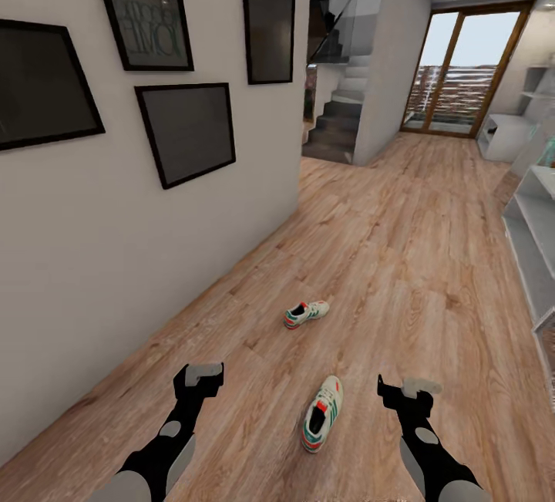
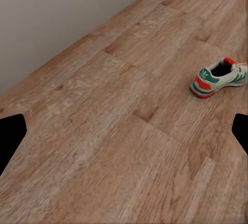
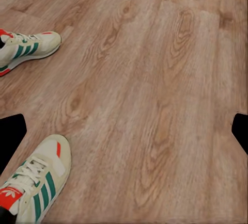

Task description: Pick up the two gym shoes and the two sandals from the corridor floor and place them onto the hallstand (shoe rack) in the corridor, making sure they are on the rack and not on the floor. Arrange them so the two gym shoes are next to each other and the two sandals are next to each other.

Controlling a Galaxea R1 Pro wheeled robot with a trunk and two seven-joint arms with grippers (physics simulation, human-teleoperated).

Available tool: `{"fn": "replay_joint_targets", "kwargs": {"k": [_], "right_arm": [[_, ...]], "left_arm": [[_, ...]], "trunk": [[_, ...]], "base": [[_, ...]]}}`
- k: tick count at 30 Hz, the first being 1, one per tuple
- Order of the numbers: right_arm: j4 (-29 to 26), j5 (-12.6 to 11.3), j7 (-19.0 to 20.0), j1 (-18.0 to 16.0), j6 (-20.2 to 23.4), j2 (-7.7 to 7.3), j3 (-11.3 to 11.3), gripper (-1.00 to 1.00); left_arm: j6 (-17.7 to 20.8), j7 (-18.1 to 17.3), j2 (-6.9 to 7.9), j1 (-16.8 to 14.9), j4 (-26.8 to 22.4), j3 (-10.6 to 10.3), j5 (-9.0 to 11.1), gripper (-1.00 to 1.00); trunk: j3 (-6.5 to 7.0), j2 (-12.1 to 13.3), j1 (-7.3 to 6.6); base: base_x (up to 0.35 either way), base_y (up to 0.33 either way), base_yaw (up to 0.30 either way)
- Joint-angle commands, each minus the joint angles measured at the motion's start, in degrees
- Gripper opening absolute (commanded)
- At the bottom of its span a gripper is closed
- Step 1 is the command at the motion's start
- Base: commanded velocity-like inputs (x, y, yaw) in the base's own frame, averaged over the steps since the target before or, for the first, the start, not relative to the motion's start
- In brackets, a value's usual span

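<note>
Head view: near gym shoe [image 1: 323,412] lies between both open, empty grippers [image 1: 199,376] [image 1: 407,390], toe pointing away; far gym shoe [image 1: 306,313] lies crosswise on corridor floor [image 1: 401,255], toe rightward.

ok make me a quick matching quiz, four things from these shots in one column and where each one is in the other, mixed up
Things:
1. near gym shoe
2. far gym shoe
3. picture frames
4. glass door

Places:
A. on the wall at the left
B. at the corridor's far end
C. on the floor between the left claw and right claw
D. on the floor further ahead, nearer the wall

Pairs: 1-C, 2-D, 3-A, 4-B
</note>
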Motion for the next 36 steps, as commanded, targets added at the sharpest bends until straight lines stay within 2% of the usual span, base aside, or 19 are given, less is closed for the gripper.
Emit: {"fn": "replay_joint_targets", "kwargs": {"k": [1, 36], "right_arm": [[0.1, 0.6, -0.1, -0.1, -0.2, 0.04, -0.4, 1.0], [0.1, 0.5, -0.1, -0.1, -0.1, 0.04, -0.4, 1.0]], "left_arm": [[-0.2, 0.2, -0.01, 0.0, 0.0, 0.1, -0.2, 1.0], [-0.4, 0.2, -0.01, 0.0, 0.0, 0.1, -0.2, 1.0]], "trunk": [[-0.04, 0.0, -0.01], [-0.04, 0.0, -0.01]], "base": [[0.0, 0.295, -0.288], [0.0, 0.304, -0.284]]}}
